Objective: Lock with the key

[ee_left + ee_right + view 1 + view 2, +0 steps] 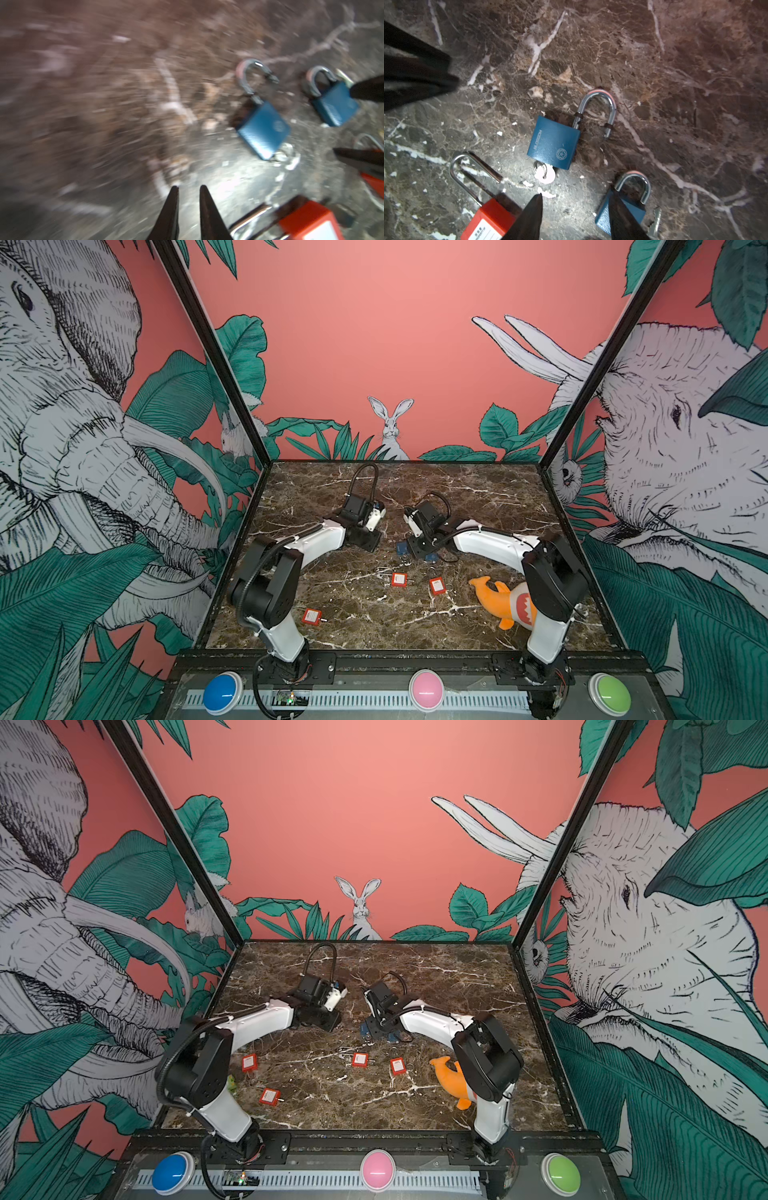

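Marble table (374, 626) in both top views: both arms reach to mid-table, the right gripper (417, 549) low over blue padlocks, red ones toward six o'clock.

Left wrist view, blurred: the left gripper (188, 190) is narrow and empty, above bare marble.

Right wrist view: the right gripper (574, 200) gapes, holding nothing. An open padlock (554, 143) lies at its twelve o'clock, key (545, 174) seated. Best, I judge, to press the shackle (598, 108) home, then turn the key.

Coral-pink jungle-mural walls (374, 323) with elephants and a white rabbit (390, 427) at centre; dark brown white-veined marble tabletop (478, 489) fills lower middle; black frame posts (216, 356).
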You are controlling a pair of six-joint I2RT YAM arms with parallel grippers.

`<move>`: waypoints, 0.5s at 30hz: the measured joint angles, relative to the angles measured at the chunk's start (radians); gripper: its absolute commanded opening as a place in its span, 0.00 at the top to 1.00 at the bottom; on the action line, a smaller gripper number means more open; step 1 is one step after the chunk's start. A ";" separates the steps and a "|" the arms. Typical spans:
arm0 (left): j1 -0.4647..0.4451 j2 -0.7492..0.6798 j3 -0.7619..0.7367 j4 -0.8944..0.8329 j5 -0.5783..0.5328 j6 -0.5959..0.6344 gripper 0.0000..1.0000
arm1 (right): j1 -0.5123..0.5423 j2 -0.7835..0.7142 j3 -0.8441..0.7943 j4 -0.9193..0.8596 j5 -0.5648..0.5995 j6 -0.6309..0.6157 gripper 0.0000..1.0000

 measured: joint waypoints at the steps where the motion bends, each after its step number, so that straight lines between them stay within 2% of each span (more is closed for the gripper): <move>1: 0.019 -0.026 -0.007 0.009 -0.016 0.002 0.78 | 0.000 0.017 0.021 -0.015 -0.003 0.013 0.45; 6: 0.037 -0.102 -0.007 0.041 -0.063 0.035 0.78 | 0.001 0.098 0.115 -0.068 -0.014 0.071 0.40; 15: 0.034 -0.126 -0.032 0.050 -0.090 0.080 0.78 | 0.001 0.198 0.208 -0.134 -0.052 0.091 0.37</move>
